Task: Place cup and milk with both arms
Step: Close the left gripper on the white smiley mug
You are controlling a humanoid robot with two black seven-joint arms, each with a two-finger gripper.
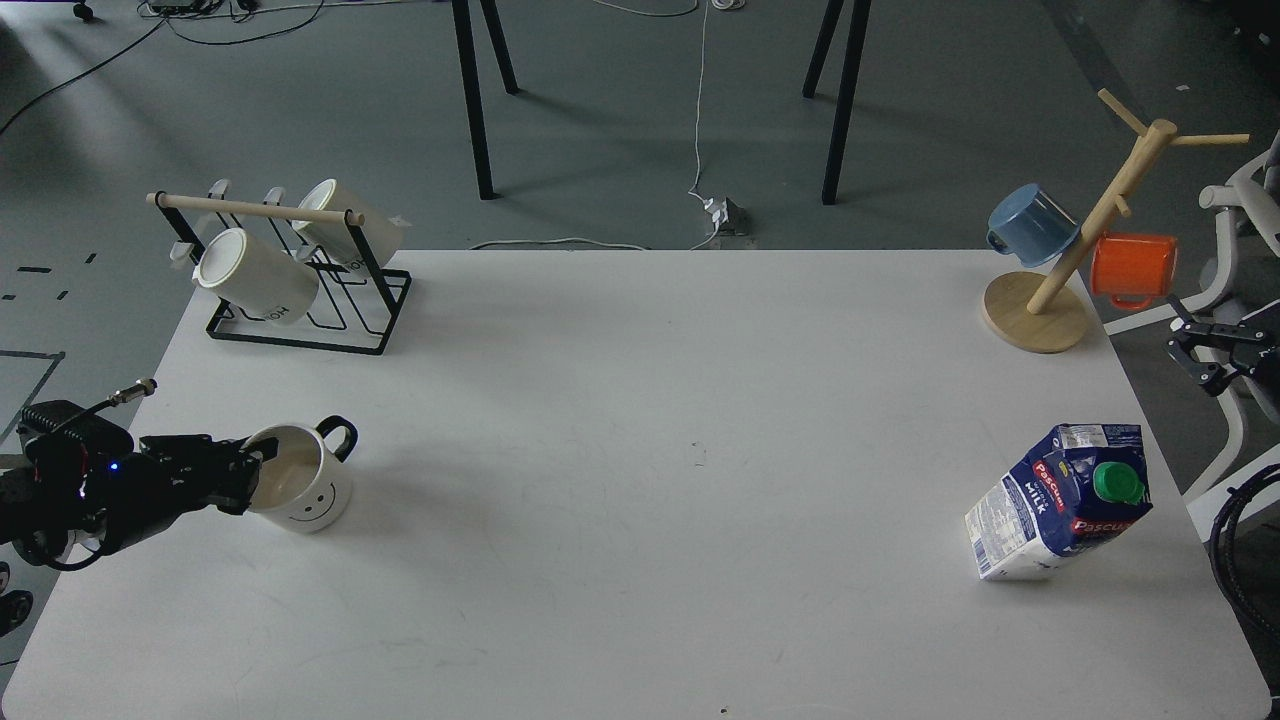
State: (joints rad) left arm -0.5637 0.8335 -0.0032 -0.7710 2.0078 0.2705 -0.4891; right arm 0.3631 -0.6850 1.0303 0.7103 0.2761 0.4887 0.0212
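Right up close on the white bench point(640, 560), the milk point(1062, 505) stands near the right edge, leaning a little, green cap facing up toward us. Across on the left side sits the cup point(300, 490), smiley face to the front, black handle pointing away. And the left gripper point(255, 462) is on it: the dark fingers are pinched over the near-left rim, one seeming to dip inside the cup, closed on the wall with the cup resting on the bench. Over to the right, off the bench edge, the right gripper point(1195, 358) hangs in the air well apart from the milk, small and dark; its fingers are spread wide. Further back, a black wire rack point(300, 320) on the left carries two cream mugs point(255, 275), and at the far right corner a wooden mug tree point(1040, 310) holds a blue mug point(1030, 225) and an orange mug point(1132, 268).
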